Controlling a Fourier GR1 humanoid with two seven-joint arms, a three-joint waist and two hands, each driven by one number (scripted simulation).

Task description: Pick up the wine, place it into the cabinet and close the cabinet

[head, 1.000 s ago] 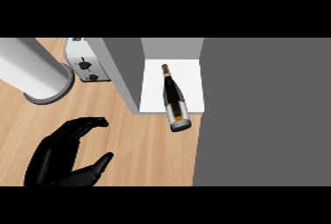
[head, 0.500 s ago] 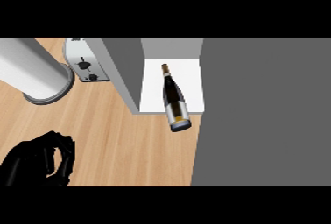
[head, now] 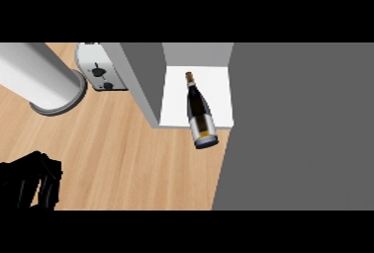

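I see a dark glass wine bottle [head: 199, 111] lying on its side on the white shelf of an open grey cabinet [head: 142, 79]. Its neck points inward and its base juts past the shelf's front edge, over the light wooden surface [head: 139, 163]. My black left robot hand [head: 29, 180] shows at the lower left edge, well apart from the bottle. I cannot tell whether it is open or closed.

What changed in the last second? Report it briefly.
The left hand has drawn back toward the view's lower left corner, away from the cabinet. The wine bottle lies unmoved on the cabinet's white shelf, its base past the front edge.
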